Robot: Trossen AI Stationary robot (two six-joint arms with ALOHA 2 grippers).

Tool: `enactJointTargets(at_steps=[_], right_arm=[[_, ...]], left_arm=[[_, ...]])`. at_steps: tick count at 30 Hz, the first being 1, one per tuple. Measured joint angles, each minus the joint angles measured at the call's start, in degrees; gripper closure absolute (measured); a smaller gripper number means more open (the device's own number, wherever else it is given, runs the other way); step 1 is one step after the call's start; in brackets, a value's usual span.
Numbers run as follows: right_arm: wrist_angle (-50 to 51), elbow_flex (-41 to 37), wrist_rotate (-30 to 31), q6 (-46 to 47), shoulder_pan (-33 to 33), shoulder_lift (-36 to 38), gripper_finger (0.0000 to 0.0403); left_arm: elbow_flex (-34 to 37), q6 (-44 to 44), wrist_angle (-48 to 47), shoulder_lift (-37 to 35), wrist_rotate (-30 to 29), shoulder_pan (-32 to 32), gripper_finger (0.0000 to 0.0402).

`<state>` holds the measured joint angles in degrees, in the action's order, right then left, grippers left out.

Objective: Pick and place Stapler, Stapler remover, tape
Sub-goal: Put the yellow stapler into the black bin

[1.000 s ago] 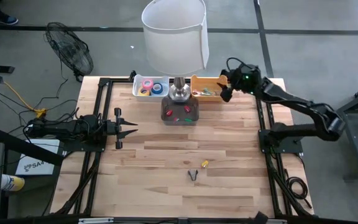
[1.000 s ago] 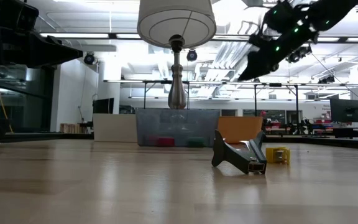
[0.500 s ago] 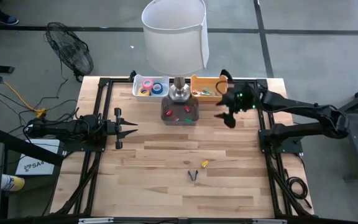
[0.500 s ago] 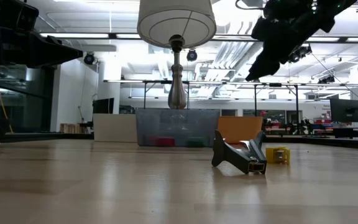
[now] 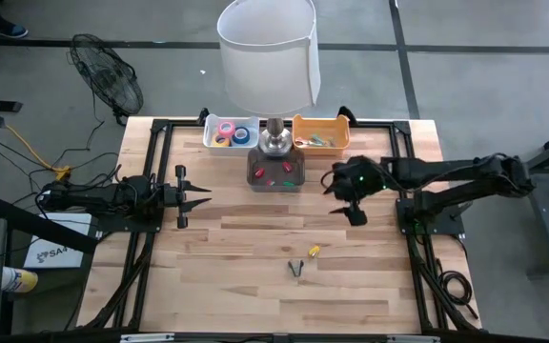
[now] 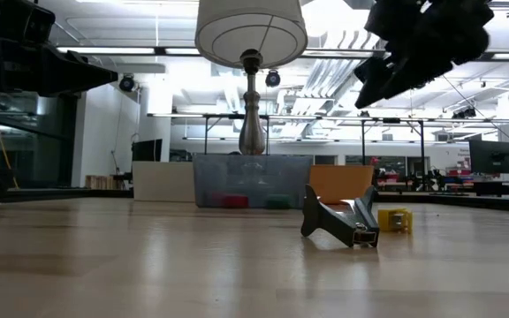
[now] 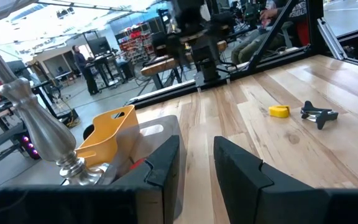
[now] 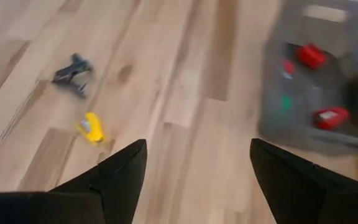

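A: Status, R claw (image 5: 341, 196)?

B: Fingers wide, empty. Hangs above the tabletop (image 5: 255, 276), right of the grey bin (image 5: 276, 173), clear of all items.

A: L claw (image 5: 201, 195)?

B: At the left edge, fingers narrow, nothing between them. Arm idle.

A: Task items, pos.?

B: Stapler remover (image 5: 296, 269), dark, lies on bare wood near tabletop centre-front. Small yellow item (image 5: 315, 252) just beside it; type cannot be told. Tape rolls (image 5: 227, 132), yellow, pink, blue, sit in the white tray (image 5: 210, 133) at the rear, left of the lamp (image 5: 267, 57). Orange bin (image 5: 320, 135) to the lamp's right.
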<state>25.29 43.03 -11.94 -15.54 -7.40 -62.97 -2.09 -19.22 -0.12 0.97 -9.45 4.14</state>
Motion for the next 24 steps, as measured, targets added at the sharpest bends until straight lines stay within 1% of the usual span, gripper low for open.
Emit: enactJointTargets(at_steps=[7,12,16,19,24], right_arm=[[-3.96,0.0,-0.2,-0.52,7.35,-7.46,0.0126],[-8.42,0.0,-0.64,-4.4,12.3,-14.5,0.0126],[-10.59,0.0,-1.28,-9.85,15.84,-20.17,0.0126],[-12.59,0.0,-1.3,-13.19,17.9,-24.22,0.0126],[-18.26,0.0,-0.13,-13.46,19.52,-29.98,0.0126]], left_arm=[[0.0,0.0,0.0,0.02,0.0,0.0,0.0305],[0.0,0.0,0.0,0.0,0.0,0.0,0.0305],[0.0,0.0,0.0,0.01,0.0,0.0,0.0305],[0.0,0.0,0.0,0.0,0.0,0.0,0.0305],[0.0,0.0,0.0,0.02,0.0,0.0,0.0305]])
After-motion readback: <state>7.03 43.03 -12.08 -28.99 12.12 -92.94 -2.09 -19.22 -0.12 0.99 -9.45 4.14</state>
